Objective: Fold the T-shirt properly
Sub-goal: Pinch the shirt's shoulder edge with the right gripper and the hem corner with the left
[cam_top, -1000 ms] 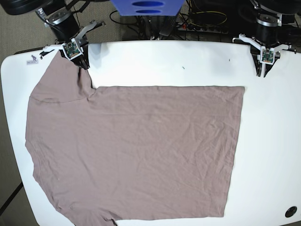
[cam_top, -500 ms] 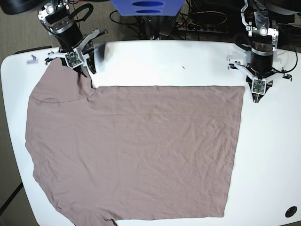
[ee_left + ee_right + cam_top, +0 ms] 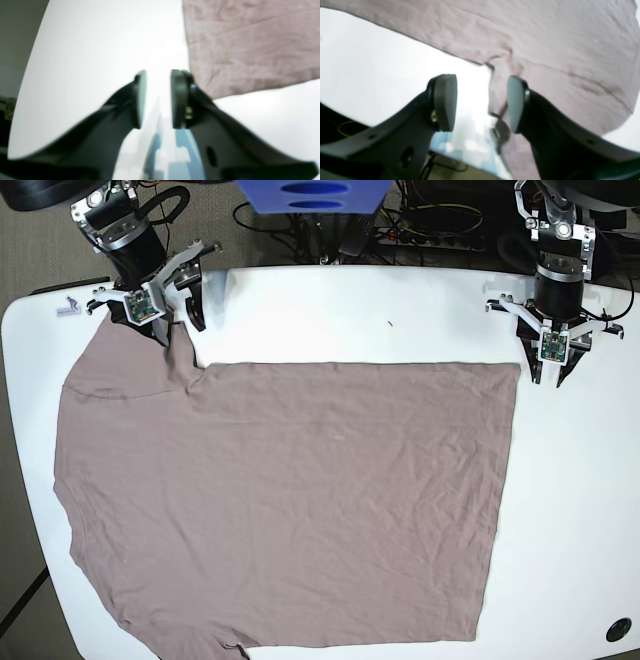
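T-shirt (image 3: 290, 500) spread flat on the white desk (image 3: 350, 310), dusty mauve-brown, plain, thin fabric with fine wrinkles. Body a broad rectangle; one sleeve runs off the near edge, the other reaches the far corner. Straight hem faces the left gripper's side. At the far edge, right gripper (image 3: 172, 318) over that far sleeve, jaws parted, cloth just beside one pad, nothing pinched. Left gripper (image 3: 552, 373) just off the hem corner, jaws narrowly apart, empty, over bare desk.
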